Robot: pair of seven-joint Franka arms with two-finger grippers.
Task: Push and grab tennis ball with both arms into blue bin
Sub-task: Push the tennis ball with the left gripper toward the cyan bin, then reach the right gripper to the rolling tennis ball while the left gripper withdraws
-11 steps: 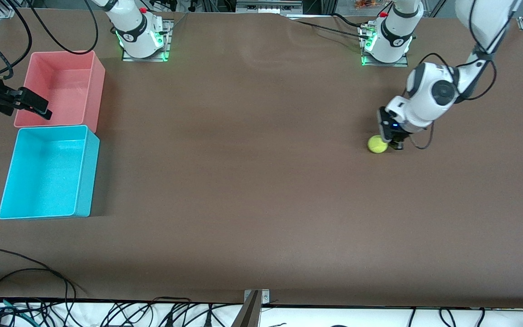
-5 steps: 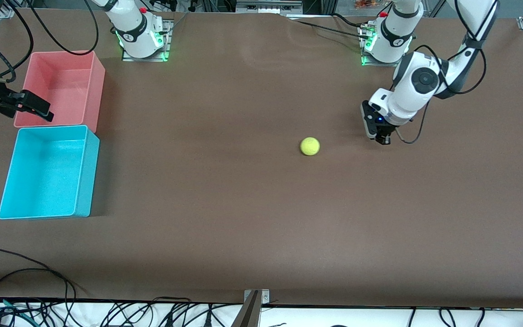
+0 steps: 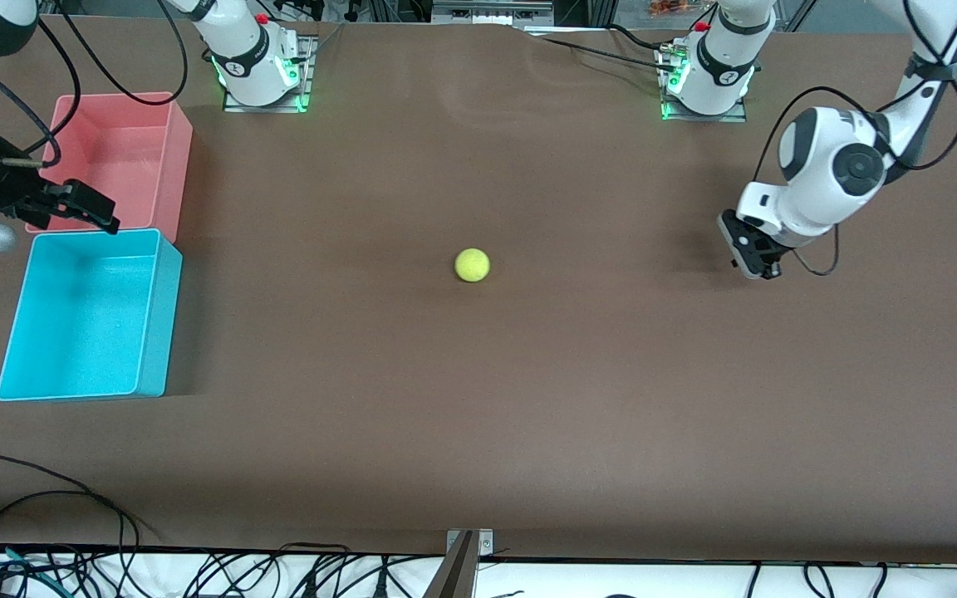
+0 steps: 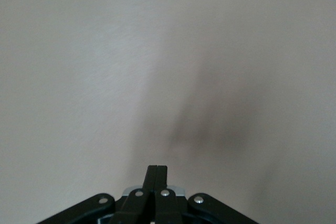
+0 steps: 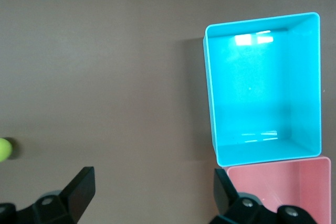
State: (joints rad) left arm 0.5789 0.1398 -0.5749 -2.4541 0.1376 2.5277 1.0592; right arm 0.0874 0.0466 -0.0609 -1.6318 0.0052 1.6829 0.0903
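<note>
The tennis ball (image 3: 472, 265) lies on the bare brown table near its middle, touching nothing; it also shows at the edge of the right wrist view (image 5: 4, 149). My left gripper (image 3: 753, 267) is shut and empty, low over the table toward the left arm's end, well away from the ball. Its wrist view shows the closed fingertips (image 4: 157, 169) over bare table. My right gripper (image 3: 88, 209) is open and empty, up in the air over where the blue bin (image 3: 84, 316) meets the pink bin. The right wrist view shows the blue bin (image 5: 262, 87) empty.
A pink bin (image 3: 113, 158), also empty, stands against the blue bin, farther from the front camera; it shows in the right wrist view (image 5: 278, 182). Both bins are at the right arm's end. Cables lie along the table's front edge (image 3: 46, 498).
The ball has rolled from beside the left gripper toward the right arm's end, to mid-table. The left gripper advanced, then pulled back toward its own end. The right gripper shifted slightly toward the table's middle.
</note>
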